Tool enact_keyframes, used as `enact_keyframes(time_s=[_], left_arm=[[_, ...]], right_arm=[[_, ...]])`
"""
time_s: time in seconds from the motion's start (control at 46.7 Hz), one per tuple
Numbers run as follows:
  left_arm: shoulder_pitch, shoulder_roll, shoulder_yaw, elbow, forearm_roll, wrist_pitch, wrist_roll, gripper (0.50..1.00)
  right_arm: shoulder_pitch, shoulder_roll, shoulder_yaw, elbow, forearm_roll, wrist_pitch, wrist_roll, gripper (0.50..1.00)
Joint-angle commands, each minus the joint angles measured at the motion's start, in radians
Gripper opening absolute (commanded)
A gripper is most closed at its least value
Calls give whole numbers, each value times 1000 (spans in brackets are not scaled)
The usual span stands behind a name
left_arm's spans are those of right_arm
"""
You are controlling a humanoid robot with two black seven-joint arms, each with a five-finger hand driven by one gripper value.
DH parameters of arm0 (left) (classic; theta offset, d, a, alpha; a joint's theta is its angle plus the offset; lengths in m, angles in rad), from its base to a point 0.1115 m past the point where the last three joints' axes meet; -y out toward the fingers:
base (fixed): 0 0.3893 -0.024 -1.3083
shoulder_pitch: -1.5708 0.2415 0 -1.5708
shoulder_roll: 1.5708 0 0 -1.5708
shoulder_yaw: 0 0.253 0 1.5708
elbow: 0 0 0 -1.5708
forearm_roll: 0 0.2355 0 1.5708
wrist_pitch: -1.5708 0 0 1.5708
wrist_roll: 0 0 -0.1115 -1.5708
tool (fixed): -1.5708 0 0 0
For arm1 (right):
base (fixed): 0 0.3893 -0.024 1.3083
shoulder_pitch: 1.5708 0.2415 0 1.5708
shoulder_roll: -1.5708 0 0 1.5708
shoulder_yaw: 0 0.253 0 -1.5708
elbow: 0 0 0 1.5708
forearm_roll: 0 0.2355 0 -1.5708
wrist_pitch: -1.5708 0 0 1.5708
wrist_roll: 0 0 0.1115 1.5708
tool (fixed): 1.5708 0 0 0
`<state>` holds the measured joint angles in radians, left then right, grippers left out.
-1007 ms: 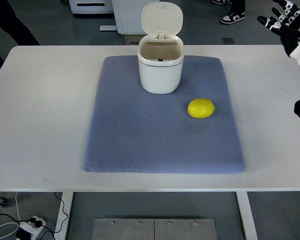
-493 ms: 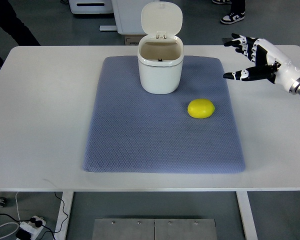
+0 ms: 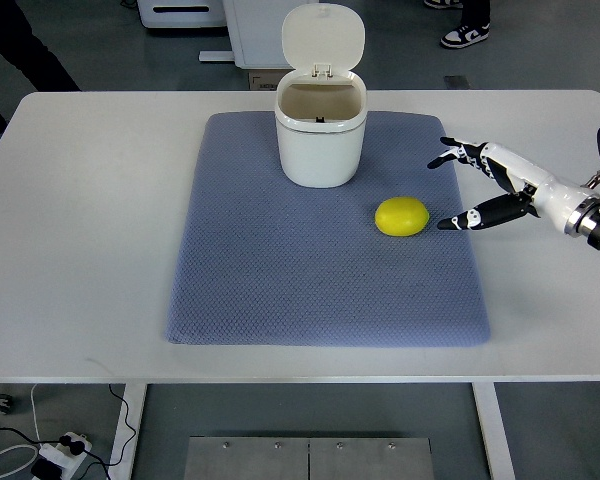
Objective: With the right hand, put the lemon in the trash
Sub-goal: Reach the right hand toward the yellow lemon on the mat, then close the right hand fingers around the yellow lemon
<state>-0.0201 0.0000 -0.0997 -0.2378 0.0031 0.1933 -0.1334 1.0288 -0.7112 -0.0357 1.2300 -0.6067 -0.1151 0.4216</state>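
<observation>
Counter [image 3: 90, 230], white and flat, carries a blue-grey quilted mat [image 3: 280, 290] above a grey floor. On the mat stands a white plastic trash bin [image 3: 320, 140] with its lid raised, and a yellow lemon [image 3: 402, 216] lies just right of the bin's front. The right hand [image 3: 485, 185], fingers spread and holding nothing, reaches in over the mat's right edge, near the lemon but apart from it.

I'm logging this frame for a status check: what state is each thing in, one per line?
trash bin: upright on the mat, lid flipped open, nothing visible inside.
lemon: lying on the mat, right of the bin, untouched.
right hand: fingers spread, holding nothing, just right of the lemon.
mat: flat on the table.
left hand: not in view.
</observation>
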Motion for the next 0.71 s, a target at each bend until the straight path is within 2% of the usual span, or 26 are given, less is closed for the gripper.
enact_keyframes(time_s=[0.0, 0.257, 0.686], left_arm=[[-1, 0, 0, 0, 0, 0, 0, 1000], [0, 0, 0, 0, 0, 0, 0, 1000], [0, 0, 0, 0, 0, 0, 0, 1000]], right_arm=[[8, 22, -12, -3, -4, -12, -12, 1000], [19, 96, -35, -40, -2, -32, -41, 1000], [22, 213, -63, -147, -4, -35, -55, 993]])
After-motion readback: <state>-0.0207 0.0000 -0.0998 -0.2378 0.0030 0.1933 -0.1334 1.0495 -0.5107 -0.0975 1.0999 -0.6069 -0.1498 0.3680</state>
